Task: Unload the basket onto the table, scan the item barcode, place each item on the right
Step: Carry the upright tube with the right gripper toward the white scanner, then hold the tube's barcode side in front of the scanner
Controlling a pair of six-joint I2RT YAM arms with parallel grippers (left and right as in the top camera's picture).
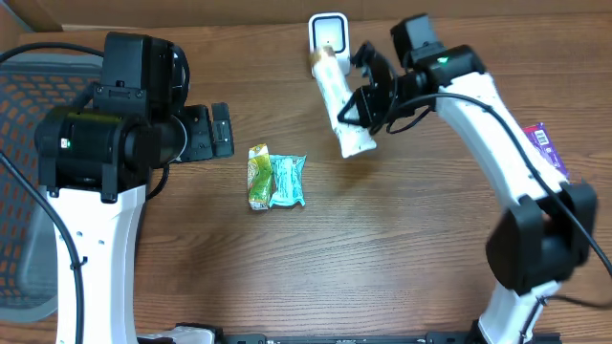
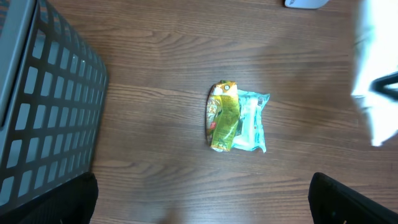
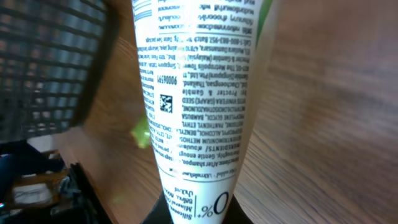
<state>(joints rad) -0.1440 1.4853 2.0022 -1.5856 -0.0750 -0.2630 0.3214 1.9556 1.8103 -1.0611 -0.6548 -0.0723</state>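
Right wrist view: the right gripper (image 1: 359, 107) clamps a white tube (image 3: 193, 93) printed "0%" and, seemingly, "Procter & Gamble", just beside the scanner (image 1: 328, 32); left gripper (image 1: 212, 131) gapes empty.

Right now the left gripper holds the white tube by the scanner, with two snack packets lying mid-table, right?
Wrong arm: the overhead view shows the right gripper shut on the white tube by the scanner, while the left gripper is open and empty. The two snack packets do lie mid-table.
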